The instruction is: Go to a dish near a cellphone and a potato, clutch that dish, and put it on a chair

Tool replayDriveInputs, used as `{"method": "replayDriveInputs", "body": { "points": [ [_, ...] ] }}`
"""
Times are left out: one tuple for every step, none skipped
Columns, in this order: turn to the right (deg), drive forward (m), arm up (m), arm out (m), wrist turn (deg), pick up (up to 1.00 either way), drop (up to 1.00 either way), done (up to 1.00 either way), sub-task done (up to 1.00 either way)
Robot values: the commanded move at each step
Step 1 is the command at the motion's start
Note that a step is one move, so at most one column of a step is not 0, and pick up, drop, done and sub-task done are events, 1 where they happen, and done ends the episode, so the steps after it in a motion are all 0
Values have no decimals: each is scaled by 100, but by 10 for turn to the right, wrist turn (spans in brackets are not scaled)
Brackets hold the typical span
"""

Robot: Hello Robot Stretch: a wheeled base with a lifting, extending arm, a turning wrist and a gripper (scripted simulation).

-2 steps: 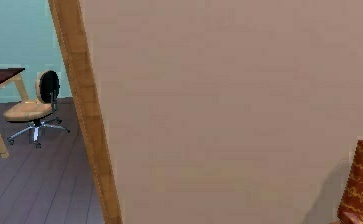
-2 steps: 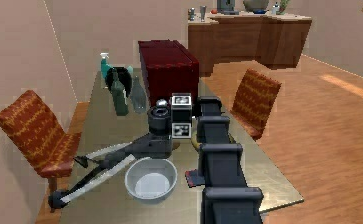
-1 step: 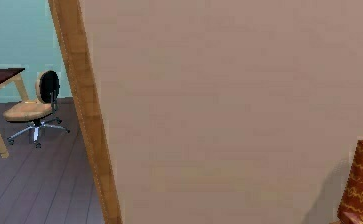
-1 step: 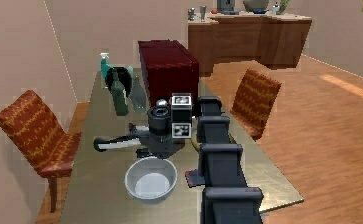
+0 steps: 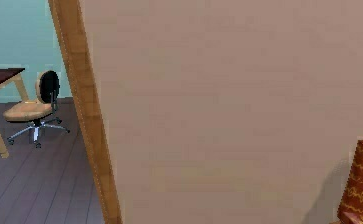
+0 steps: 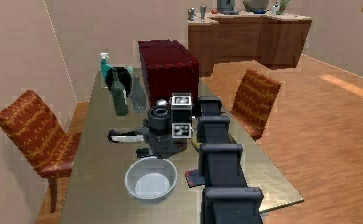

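Note:
A round grey-white dish (image 6: 151,180) lies on the olive table (image 6: 109,190), near the front of the arm side view. The dark arm (image 6: 227,170) rises from the bottom edge to two white marker squares (image 6: 181,104). Left of them is the gripper (image 6: 117,134), its thin fingers (image 6: 127,133) over bare tabletop just beyond the dish; it holds nothing. A small dark thing (image 6: 192,180) lies between the dish and the arm. Red patterned chairs stand at the table's left (image 6: 37,135) and right (image 6: 255,98).
A dark red box (image 6: 167,65) and some bottles (image 6: 119,85) stand farther out on the table, with wooden cabinets (image 6: 251,38) beyond. In the forward view a beige wall (image 5: 229,110) with a wooden door frame (image 5: 87,110) is close; past it stands an office chair (image 5: 39,105).

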Motion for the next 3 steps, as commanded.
{"method": "replayDriveInputs", "body": {
  "points": [
    [0,0,-30,0,0,0,0,0,0],
    [0,0,0,0,0,100,0,0,0],
    [0,0,10,0,0,0,0,0,0]
  ]
}}
